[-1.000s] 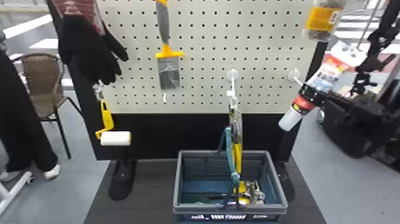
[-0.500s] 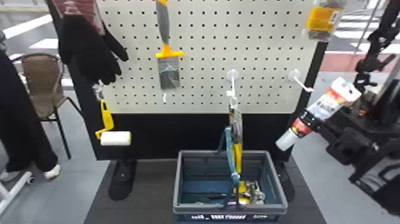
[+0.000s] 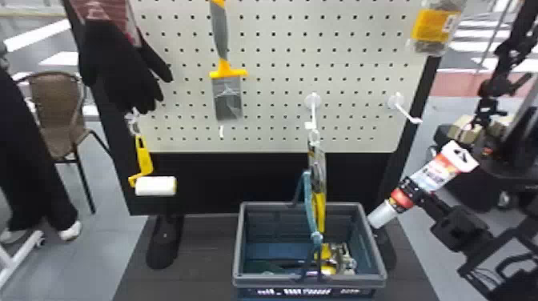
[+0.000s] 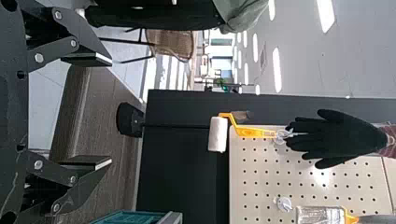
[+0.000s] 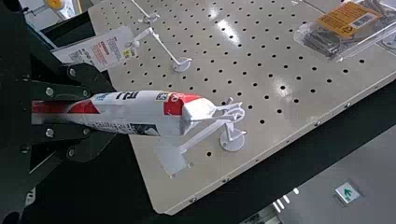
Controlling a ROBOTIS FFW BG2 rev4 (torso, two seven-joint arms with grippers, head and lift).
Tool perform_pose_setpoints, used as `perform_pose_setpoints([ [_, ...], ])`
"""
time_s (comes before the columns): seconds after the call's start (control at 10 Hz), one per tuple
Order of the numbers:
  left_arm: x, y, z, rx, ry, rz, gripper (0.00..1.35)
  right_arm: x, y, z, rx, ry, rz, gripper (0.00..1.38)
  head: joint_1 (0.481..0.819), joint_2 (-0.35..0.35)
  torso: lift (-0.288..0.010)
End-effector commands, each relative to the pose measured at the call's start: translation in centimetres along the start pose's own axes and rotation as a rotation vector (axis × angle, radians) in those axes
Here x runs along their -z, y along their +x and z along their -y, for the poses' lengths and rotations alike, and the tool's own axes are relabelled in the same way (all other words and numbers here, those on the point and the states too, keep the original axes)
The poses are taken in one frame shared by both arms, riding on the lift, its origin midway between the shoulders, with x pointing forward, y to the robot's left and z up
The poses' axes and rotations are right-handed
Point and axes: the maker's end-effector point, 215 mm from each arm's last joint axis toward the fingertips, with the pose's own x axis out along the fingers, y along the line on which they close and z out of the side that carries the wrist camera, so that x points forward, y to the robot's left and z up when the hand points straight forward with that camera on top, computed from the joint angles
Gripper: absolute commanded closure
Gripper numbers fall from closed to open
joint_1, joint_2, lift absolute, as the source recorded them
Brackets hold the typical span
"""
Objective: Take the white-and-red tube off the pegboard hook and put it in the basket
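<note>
My right gripper (image 3: 412, 194) is shut around the middle of the white-and-red tube (image 3: 434, 173), tilted with its grey cap low toward the basket (image 3: 237, 244) and its white end up to the right. In the head view, tube and bare hook (image 3: 409, 113) stand apart, the tube lower and to the right. The right wrist view has my gripper (image 5: 109, 113) pressing both sides of the tube (image 5: 140, 112), its far end overlapping the hook (image 5: 205, 135). My left gripper (image 4: 111, 110) is open with nothing between its fingers, facing the board's roller side.
A packaged tool (image 3: 319, 176) hangs from the middle hook over the basket, beside the raised basket handle (image 3: 309, 204). Several items lie inside the basket. Gloves (image 3: 120, 68), a paint roller (image 3: 155, 186) and a scraper (image 3: 226, 96) hang farther left on the pegboard (image 3: 276, 80).
My right gripper has carried the tube downward and slightly left, away from the right hook, which now stands bare. The tube tilts more toward horizontal. The basket and hanging tools have stayed put.
</note>
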Motion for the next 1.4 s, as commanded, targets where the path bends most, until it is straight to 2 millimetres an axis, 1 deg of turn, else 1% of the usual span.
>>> perform_pose_setpoints([
  [0.0,0.0,0.0,0.0,0.000,0.001,-0.001,0.52,0.8,-0.1,0.1,0.006,0.015,-0.006,1.02,0.549,0.000,-0.100],
  [0.1,0.1,0.0,0.0,0.000,0.002,-0.002,0.52,1.5,0.0,0.3,0.012,0.031,-0.008,1.02,0.549,0.000,-0.100],
  [0.3,0.0,0.1,0.1,0.002,0.001,0.000,0.52,3.6,0.3,0.3,0.011,0.064,-0.033,1.02,0.549,0.000,-0.100],
  [0.6,0.1,0.0,0.0,0.000,0.001,-0.005,0.52,4.8,0.9,0.0,-0.002,0.079,-0.048,1.02,0.549,0.000,-0.100],
  [0.7,0.1,0.0,0.0,0.001,0.000,-0.005,0.52,5.6,1.2,-0.1,-0.008,0.090,-0.059,1.02,0.549,0.000,-0.100],
  [1.1,0.1,0.1,0.2,0.002,-0.001,-0.003,0.52,8.5,2.9,-0.5,-0.035,0.137,-0.096,1.02,0.549,0.000,-0.100],
  [1.3,0.1,0.2,0.3,0.005,-0.002,-0.002,0.51,10.0,3.8,-1.5,-0.062,0.160,-0.120,1.02,0.549,0.000,-0.100],
])
